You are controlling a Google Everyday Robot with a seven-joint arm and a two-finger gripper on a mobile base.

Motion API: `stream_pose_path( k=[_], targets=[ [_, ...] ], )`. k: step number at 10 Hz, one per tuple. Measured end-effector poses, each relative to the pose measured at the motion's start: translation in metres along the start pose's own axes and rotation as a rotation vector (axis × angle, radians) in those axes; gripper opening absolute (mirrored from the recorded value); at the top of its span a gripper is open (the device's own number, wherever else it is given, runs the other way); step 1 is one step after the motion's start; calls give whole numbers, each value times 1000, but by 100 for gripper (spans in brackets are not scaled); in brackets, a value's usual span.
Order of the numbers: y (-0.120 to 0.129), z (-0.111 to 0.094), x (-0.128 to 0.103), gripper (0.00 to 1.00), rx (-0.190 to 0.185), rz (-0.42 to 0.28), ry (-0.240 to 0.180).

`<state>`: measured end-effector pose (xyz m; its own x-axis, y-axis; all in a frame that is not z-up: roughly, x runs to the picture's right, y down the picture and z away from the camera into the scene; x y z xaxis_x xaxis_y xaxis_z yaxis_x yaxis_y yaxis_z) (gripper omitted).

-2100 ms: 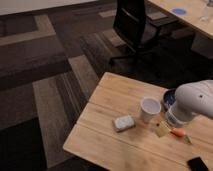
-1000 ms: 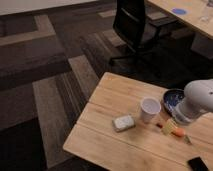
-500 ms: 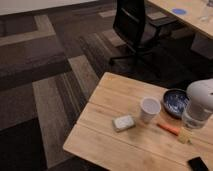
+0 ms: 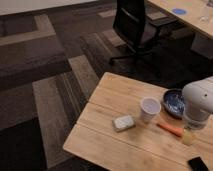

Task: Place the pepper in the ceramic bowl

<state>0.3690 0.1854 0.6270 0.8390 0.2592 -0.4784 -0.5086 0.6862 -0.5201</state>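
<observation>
The orange-red pepper lies flat on the wooden table, to the right of the white cup. The dark ceramic bowl with its blue inside stands behind the pepper, partly covered by my white arm. My gripper hangs well above the table just right of the pepper's thick end, apart from the bowl. The pepper is not in the gripper.
A pale whitish block lies left of the cup. A black flat object sits at the table's front right corner. A black office chair stands behind the table, and a second table with a blue disc is at the far right.
My arm has swung to the right, away from the cup, uncovering most of the bowl and most of the pepper. The pepper, cup and block have not moved.
</observation>
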Motion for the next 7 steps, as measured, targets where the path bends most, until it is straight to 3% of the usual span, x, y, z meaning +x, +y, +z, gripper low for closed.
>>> stream_pose_path(
  k=[2,7],
  targets=[
    [1,2,1,65,-1,-14,2],
    [6,24,-8,65,3,-159,-49]
  ],
)
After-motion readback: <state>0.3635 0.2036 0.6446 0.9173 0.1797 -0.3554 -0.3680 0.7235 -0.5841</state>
